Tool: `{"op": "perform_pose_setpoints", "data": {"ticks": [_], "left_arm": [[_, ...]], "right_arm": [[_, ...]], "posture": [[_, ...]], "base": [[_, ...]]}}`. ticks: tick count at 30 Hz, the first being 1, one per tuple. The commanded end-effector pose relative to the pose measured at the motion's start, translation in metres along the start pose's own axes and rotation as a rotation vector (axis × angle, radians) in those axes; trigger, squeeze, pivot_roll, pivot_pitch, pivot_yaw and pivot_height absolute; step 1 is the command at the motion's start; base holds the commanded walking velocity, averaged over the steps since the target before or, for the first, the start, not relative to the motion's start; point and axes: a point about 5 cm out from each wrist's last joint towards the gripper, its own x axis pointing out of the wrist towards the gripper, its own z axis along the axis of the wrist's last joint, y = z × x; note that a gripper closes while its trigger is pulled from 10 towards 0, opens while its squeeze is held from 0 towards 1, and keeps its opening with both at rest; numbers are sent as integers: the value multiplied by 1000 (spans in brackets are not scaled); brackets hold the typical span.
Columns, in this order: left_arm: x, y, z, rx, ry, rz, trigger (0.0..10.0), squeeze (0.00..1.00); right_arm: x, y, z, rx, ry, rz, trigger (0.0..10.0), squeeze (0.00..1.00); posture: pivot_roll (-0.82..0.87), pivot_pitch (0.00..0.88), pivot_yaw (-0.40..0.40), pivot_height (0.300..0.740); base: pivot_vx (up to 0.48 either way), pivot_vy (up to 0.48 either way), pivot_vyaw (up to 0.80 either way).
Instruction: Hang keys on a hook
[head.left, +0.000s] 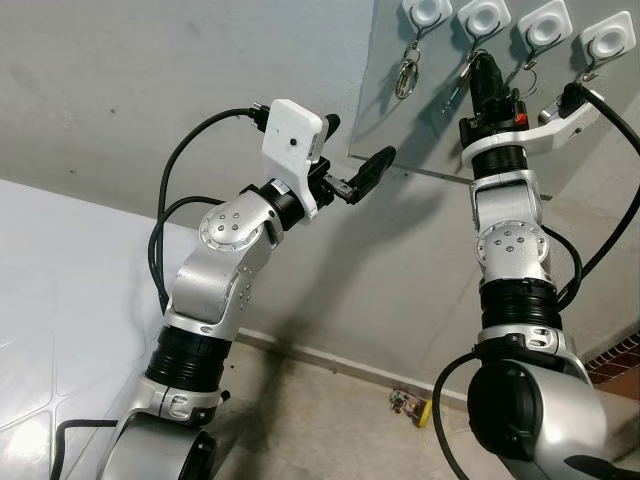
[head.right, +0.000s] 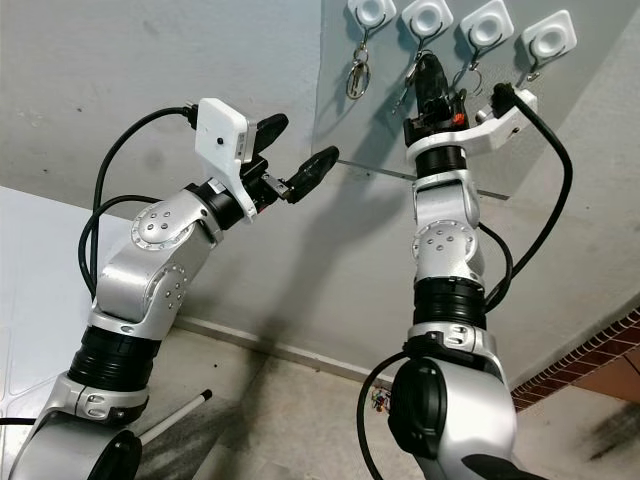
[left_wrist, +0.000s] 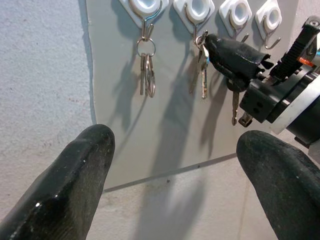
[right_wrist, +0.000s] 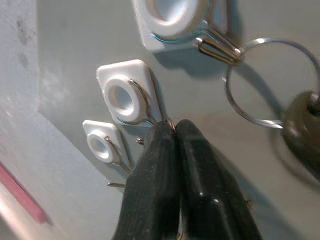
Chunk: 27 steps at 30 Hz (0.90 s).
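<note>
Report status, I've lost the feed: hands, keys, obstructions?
Right hand shut on key ring, at second hook. Left hand open, held clear. Nothing blocking.

A grey wall (head.left: 150, 90) occupies the upper left of the left eye view. A white panel (head.left: 60, 300) covers the lower left. A concrete floor (head.left: 330, 420) runs along the bottom centre. A small yellow-and-green object (head.left: 412, 407) lies on the floor at lower centre, near the wall base. Red brickwork (head.right: 590, 365) shows at the lower right of the right eye view. A white rod (head.right: 175, 415) lies on the floor at lower left.
</note>
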Motion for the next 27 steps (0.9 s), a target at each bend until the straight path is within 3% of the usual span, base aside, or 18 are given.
{"op": "perform_pose_setpoints", "data": {"ticks": [1, 8, 16, 22, 26, 27], "left_arm": [[3, -2, 11, 15, -32, -12, 10000, 0], [2, -2, 11, 19, -31, -7, 10000, 0], [0, -1, 7, 23, -25, 8, 10000, 0], [-6, -1, -12, 27, 24, 55, 10000, 0], [-14, -1, -40, 35, 95, 84, 10000, 0], [-18, 1, -51, -5, 122, 111, 10000, 0]], "right_arm": [[-2, 2, 4, 19, -23, 7, 10000, 1000], [-9, -1, 2, 51, -25, -4, 10000, 1000], [-22, -6, -1, 19, -14, -16, 10000, 1000], [-53, -17, -7, -109, 50, -45, 10000, 1000], [-75, -28, -9, -141, 75, -92, 10000, 1000], [-83, -33, -8, -153, 79, -123, 10000, 1000]], "posture": [[0, 128, -20, 740], [4, 124, -21, 740], [5, 117, -25, 740], [4, 105, -25, 740], [0, 87, -27, 740], [-5, 77, -26, 740]], "base": [[0, 0, 0], [0, 0, 0], [0, 0, 0], [0, 0, 0], [0, 0, 0], [0, 0, 0]]}}
